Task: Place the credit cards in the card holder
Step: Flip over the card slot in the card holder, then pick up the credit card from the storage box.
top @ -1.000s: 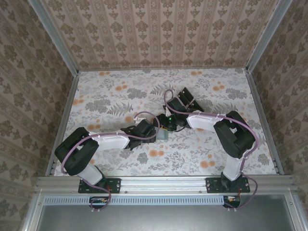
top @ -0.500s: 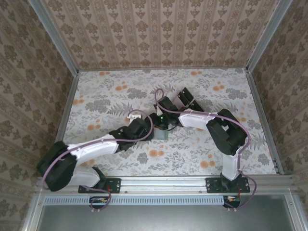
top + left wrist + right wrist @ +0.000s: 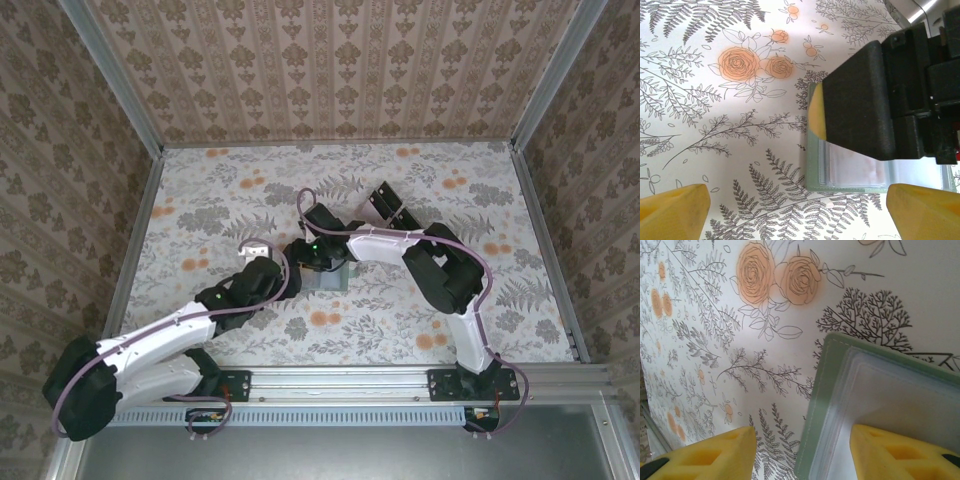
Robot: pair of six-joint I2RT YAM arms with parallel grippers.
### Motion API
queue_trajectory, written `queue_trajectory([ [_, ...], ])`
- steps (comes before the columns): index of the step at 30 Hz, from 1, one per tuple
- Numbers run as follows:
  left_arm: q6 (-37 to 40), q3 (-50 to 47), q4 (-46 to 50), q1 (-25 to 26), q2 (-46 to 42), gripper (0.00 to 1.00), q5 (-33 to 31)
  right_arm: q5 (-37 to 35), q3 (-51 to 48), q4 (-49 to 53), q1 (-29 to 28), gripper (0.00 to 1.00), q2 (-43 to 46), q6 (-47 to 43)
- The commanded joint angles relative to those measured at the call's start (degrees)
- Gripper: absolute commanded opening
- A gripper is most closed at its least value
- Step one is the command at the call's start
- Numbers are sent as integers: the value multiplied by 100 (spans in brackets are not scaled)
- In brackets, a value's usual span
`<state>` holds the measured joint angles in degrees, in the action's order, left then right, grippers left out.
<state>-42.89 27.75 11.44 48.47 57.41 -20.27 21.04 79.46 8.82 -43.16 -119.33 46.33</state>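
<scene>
Card holder [image 3: 826, 405]: flat dull-green sleeve with a stitched edge and a clear window pocket on its face. It lies flat on the flowered table [image 3: 200, 220], about mid-table, just in front of both my claws. Through the window I see a pale, slightly pinkish sheet [image 3: 855, 171]. It could be a card already inside, but I can't tell. No loose cards that I can pick out.

Handling, my guess: light and thin, with soft bendy walls that will slide on the tabletop if pushed. The window plastic looks slick. It needs pinning down on the face, not lifting. Best hold is near an edge or corner, keeping the pocket mouth free. Cards should be stiff, thin and slippery, so I would take them by a short edge and feed them in flat.

Right claw [image 3: 805, 455]: half spread, pinching nothing. One yellow pad [image 3: 900, 450] sits over the holder's window and the other is off it, above the bare table, with the holder's short edge between them. Whether the pad presses on the holder I can't tell.

Left claw [image 3: 797, 212]: spread wide and empty, hovering just short of the holder's near edge and facing it.
</scene>
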Motion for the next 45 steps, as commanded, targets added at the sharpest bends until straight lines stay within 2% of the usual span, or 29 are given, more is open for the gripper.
queue_trajectory([
  [1,-134,-111,181,-81,-116,100,-13,142,119,216,-9,54,267,-406],
  [4,-139,-112,177,-101,-99,100,12,395,150,130,-4,54,691,-957],
  [9,-96,-53,174,-162,-12,100,88,-51,339,1116,290,55,1391,-1740],
  [14,-61,117,258,-255,227,100,193,-1255,648,2491,997,53,1624,-2165],
  [18,-61,264,430,-286,406,100,225,-2477,964,3198,1337,51,1505,-2693],
  [26,-61,352,544,-364,428,100,216,-3983,1492,3530,1547,45,848,-3460],
  [35,-105,409,642,-365,464,100,178,-4301,1821,3440,1617,41,251,-3726],
  [45,-86,480,621,-370,622,100,190,-3980,1909,3407,1644,33,-20,-3762],
])
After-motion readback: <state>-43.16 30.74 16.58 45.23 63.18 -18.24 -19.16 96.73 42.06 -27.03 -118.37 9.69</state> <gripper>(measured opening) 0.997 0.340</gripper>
